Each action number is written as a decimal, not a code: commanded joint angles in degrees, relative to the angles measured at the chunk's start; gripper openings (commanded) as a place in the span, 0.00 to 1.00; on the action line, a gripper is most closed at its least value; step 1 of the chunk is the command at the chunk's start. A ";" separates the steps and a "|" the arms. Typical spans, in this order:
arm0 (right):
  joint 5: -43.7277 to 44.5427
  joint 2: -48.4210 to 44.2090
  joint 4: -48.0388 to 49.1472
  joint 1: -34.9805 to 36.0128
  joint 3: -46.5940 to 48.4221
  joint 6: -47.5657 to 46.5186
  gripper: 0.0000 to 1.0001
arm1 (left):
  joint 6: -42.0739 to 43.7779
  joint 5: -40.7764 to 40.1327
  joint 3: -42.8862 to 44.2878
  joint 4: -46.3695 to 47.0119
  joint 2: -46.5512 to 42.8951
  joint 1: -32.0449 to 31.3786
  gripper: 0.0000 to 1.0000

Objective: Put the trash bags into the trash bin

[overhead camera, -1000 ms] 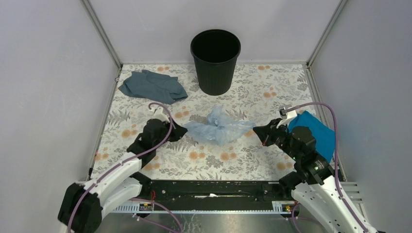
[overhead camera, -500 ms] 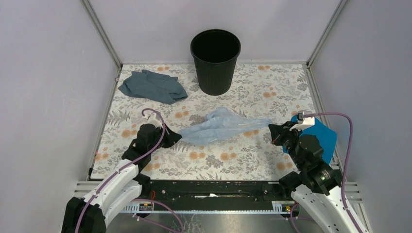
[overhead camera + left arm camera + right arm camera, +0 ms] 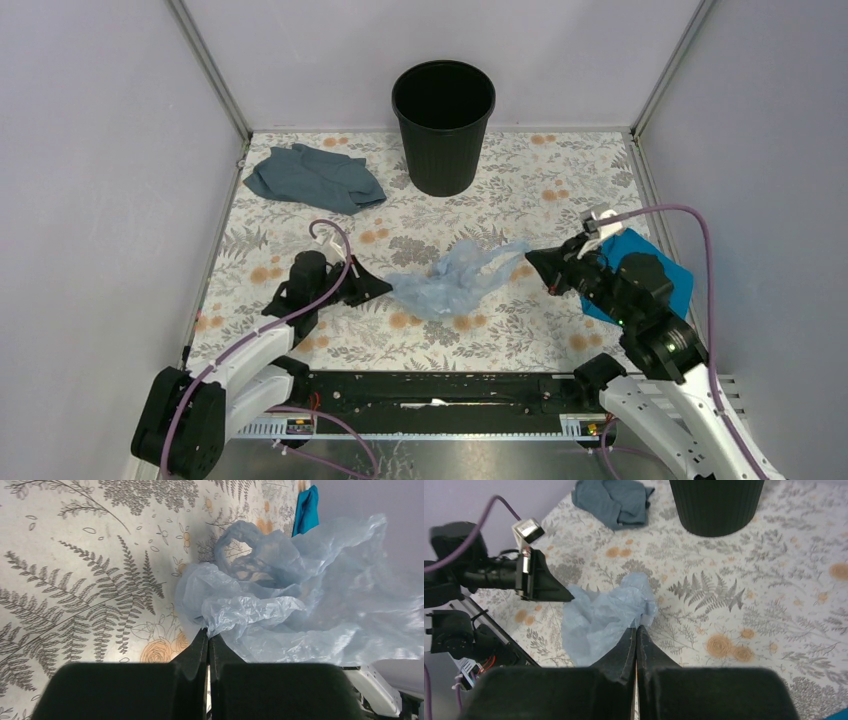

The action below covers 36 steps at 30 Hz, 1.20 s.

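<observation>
Top view. Trash bag [image 3: 448,282] lies crumpled at centre frame on the floral table [image 3: 560,190], slung between the two arms.

Left gripper [image 3: 387,290], centre-left: jaws closed on the bag's left end. Its wrist view shows the fingertips pressed together with pale film bunched right at them.

Right gripper [image 3: 530,262], centre-right: jaws closed on the bag's right tip. How much film sits inside either pinch is hard to tell. The right one may hold only a thin corner.

Trash bin [image 3: 443,150] stands upright at top centre, mouth open, well apart from the bag and straight up-frame of it. Slate cloth [image 3: 315,177] lies upper left and the bright blue folded piece [image 3: 682,283] sits partly under the right arm at the right edge. Neither belongs to this job.

Step in hand, as I judge it: shake out and spread the bag, then let go with the left gripper and grip it afresh. To do it well:
- Shake and spread the bag gently, so the film neither tears nor slips from the thinner pinch.
- Keep the right jaws shut while the left ones let go, so the bag stays held.
- Later, raise the belly clear above the rim before travelling up-frame, as a dragged bag could nudge the bin over.
- Let go with both grippers only once the bulk hangs inside the mouth, because thin film tends to cling and drape over the rim.
</observation>
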 commanded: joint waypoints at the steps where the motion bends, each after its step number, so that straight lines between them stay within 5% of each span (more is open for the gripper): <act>1: 2.58 -4.90 -1.51 -0.17 7.22 -2.12 0.00 | 0.06 -4.24 -0.06 -0.01 -1.09 0.43 0.00; 16: 1.55 -3.07 -4.88 -0.17 9.91 -1.93 0.00 | -0.48 1.01 0.68 5.18 3.91 0.97 0.00; 21: 7.06 3.41 -8.22 -0.13 11.76 -2.09 0.00 | 3.47 1.92 3.67 -1.14 3.32 0.99 0.02; 24: 11.51 7.28 -12.15 -0.12 13.79 -2.63 0.00 | 5.32 0.84 7.12 -6.78 -0.52 0.97 0.19; 26: 12.71 7.88 -12.24 -0.20 13.79 -3.06 0.00 | 6.64 -0.42 9.48 -10.29 -3.41 0.97 0.46; 28: 13.49 7.34 -11.52 -0.14 13.73 -3.52 0.00 | 8.00 -1.29 11.22 -12.92 -5.02 1.01 0.63; 36: 15.51 9.01 -16.46 -0.13 20.98 -7.21 0.00 | 9.03 3.29 14.91 -14.76 -9.19 0.97 0.86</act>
